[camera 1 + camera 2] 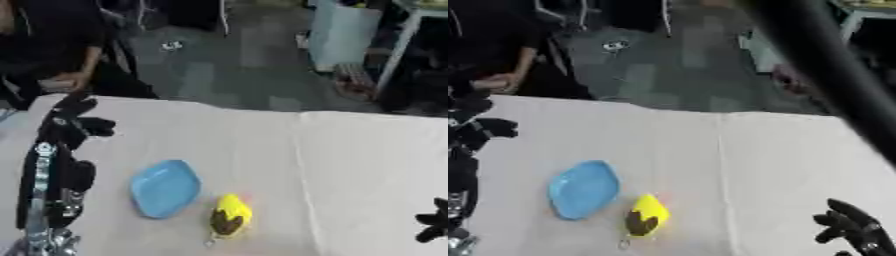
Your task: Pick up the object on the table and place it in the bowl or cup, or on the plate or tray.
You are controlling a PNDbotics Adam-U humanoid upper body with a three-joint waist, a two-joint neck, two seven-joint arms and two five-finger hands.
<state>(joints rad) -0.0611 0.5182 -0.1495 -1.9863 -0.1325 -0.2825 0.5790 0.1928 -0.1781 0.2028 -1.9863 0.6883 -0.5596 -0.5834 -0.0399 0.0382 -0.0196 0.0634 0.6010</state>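
Items counted on the white table [350, 165]: one blue plate [164, 188], at lower left of centre in the frame; one yellow object [231, 215] with a dark patch, just beside the plate at lower centre. Robot hands counted: two, the left hand [74, 120] at the left edge and the right hand [852, 229] at the lower right corner.

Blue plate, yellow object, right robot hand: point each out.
blue plate [164, 188], left eye view, its bare centre.
yellow object [232, 214], left eye view, its middle.
right robot hand [852, 228], right eye view, its palm.
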